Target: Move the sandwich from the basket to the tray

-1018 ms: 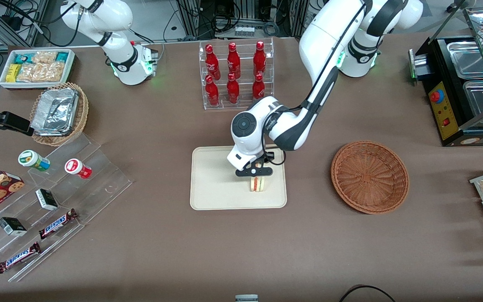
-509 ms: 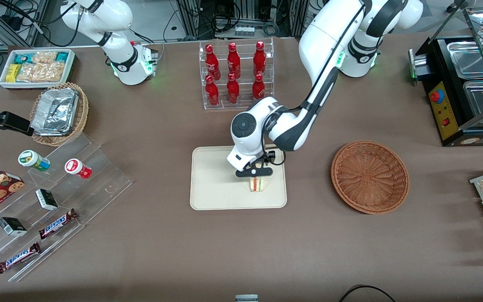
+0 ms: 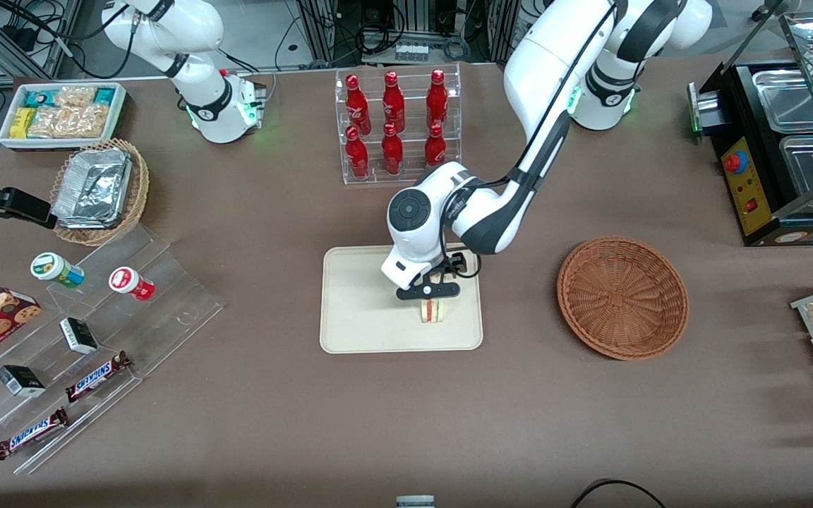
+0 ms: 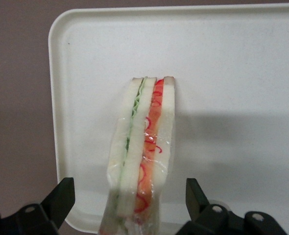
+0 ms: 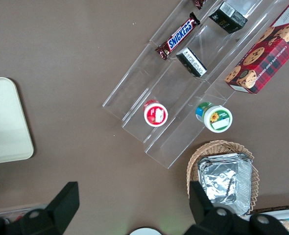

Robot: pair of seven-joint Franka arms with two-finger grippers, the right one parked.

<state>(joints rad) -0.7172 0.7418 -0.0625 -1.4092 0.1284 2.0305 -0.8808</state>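
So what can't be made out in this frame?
- Front view: the hand covers the upper end of the sandwich on the tray.
- Left wrist view: the sandwich's end nearest the camera is cut off by the frame edge.
- Front view: the writing on the small dark boxes is too small to read.

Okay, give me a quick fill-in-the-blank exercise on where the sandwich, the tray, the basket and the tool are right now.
1. The sandwich stands on the ____.
2. The tool, just above the sandwich, has its fingers ____.
3. The basket holds ____.
4. On the tray, the sandwich stands with its ____ side up.

Missing words: tray; open; nothing; cut
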